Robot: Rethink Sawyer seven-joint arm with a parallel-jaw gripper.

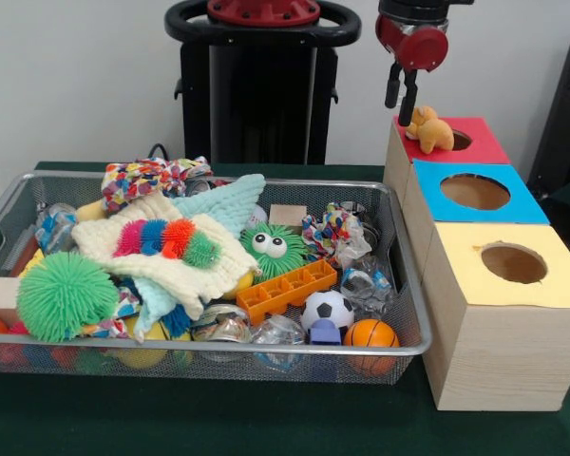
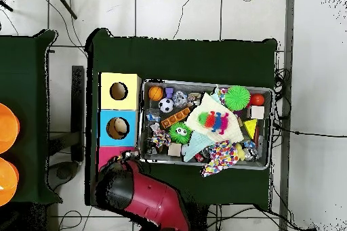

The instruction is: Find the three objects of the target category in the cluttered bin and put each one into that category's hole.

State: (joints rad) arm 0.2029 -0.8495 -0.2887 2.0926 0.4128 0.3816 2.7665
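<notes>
Gripper (image 1: 400, 95) above red-topped box (image 1: 477, 147), fingers parted and holding nothing. Orange plush animal (image 1: 429, 129) lies on the red top, beside its hole (image 1: 459, 140), not inside. Wire bin (image 1: 407, 275) cluttered. No legible writing.

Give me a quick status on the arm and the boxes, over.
End effector above red box, empty, fingers apart. Orange plush toy sits on red top beside the hole, not in. Bin still cluttered. Nothing blocking.
</notes>
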